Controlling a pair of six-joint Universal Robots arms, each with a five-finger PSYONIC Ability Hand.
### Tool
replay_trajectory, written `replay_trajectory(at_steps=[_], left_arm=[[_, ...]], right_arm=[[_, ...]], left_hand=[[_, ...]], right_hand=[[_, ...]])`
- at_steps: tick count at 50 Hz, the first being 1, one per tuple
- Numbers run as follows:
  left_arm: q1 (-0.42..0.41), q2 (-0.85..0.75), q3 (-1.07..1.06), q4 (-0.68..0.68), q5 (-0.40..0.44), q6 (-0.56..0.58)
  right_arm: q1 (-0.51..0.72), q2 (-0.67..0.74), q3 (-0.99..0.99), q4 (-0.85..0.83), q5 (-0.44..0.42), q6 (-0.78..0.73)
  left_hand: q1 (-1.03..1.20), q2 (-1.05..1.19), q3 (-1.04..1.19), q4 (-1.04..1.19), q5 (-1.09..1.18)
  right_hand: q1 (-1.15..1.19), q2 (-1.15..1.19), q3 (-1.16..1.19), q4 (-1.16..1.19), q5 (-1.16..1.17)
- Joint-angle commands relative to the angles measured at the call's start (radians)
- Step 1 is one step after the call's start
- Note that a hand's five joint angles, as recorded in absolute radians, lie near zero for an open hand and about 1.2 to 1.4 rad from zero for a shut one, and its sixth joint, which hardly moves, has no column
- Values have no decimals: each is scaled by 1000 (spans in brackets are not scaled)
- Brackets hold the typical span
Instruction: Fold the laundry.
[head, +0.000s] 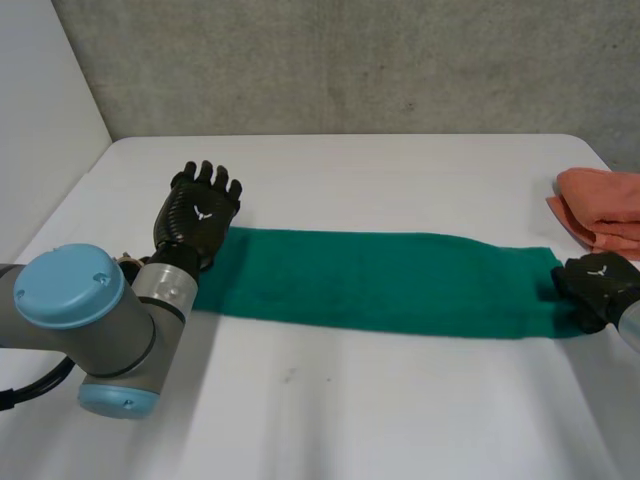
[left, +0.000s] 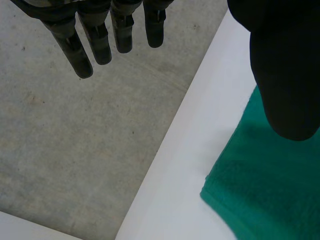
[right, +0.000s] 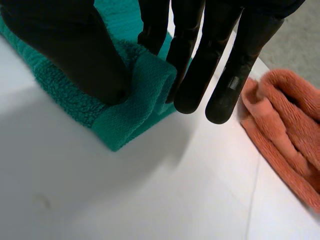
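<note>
A long green towel (head: 380, 280) lies flat across the white table (head: 400, 170), running left to right. My left hand (head: 198, 215) hovers over the towel's left end with its fingers (left: 100, 35) straight and spread, holding nothing; the towel's corner (left: 265, 190) lies under its thumb. My right hand (head: 598, 285) is at the towel's right end. In the right wrist view its thumb (right: 65, 45) and fingers (right: 200, 60) pinch the towel's bunched-up end edge (right: 135, 105) between them.
A folded orange towel (head: 605, 205) lies at the table's right edge, just beyond my right hand, and close beside its fingers (right: 290, 125). A concrete wall stands behind the table's far edge.
</note>
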Motion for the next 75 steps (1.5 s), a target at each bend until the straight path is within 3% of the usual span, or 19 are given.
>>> replay_trajectory(at_steps=[1,6,12,19,24,31,40,42,43,44,49,53,59,68,75], left_arm=[[3,6,-13,-20,-21,-1],[6,18,-18,-61,-24,-2],[12,43,-21,-121,-28,-5],[14,90,-19,-132,-30,-23],[15,144,-16,-132,-31,-83],[28,178,-15,-133,-45,-137],[29,165,-21,-159,-47,-140],[29,162,-21,-165,-47,-142],[29,161,-19,-165,-47,-142],[28,158,-15,-165,-47,-142],[14,150,30,-161,-45,-145],[-15,135,77,-164,-42,-169],[-121,95,145,-187,-30,-304],[-184,-91,249,-302,51,-340],[-178,-197,329,-383,32,-321]], right_arm=[[-117,-11,-7,14,7,-38],[-252,-41,-49,26,19,-187],[-228,-93,-92,53,36,-275],[88,-184,-211,52,41,-84],[423,-149,-345,30,34,-41],[767,96,-565,14,15,-47],[936,408,-774,72,-1,-48],[944,434,-793,107,7,-45],[944,434,-797,116,14,-42],[944,425,-798,128,28,-39],[918,327,-787,155,116,42],[820,217,-692,196,200,244],[702,80,-505,248,197,416],[559,57,-253,193,176,435],[487,57,-127,72,169,401]], left_hand=[[-12,-26,-33,-25,-43],[-12,-26,-33,-25,-43],[-12,-26,-33,-25,-43],[-12,-26,-33,-25,-43],[-12,-26,-33,-25,-43],[-12,-26,-33,-25,-43],[-12,-26,-33,-25,-43],[-12,-26,-33,-25,-43],[-12,-26,-33,-25,-43],[-12,-26,-33,-25,-43],[-12,-26,-33,-25,-43],[-12,-26,-33,-25,-43],[-12,-26,-33,-25,-43],[-12,-26,-33,-25,-43],[-12,-26,-33,-25,-43]], right_hand=[[439,243,216,209,244],[439,243,216,209,244],[439,243,216,209,244],[439,243,216,209,244],[439,243,216,209,244],[439,243,216,209,244],[439,243,216,209,244],[3,-193,-221,-227,-193],[-308,-504,-531,-538,-504],[-782,-979,-1006,-1013,-978],[-782,-979,-1006,-1013,-978],[-782,-979,-1006,-1013,-978],[-782,-979,-1006,-1013,-978],[-782,-979,-1006,-1013,-978],[-441,-637,-664,-671,-636]])
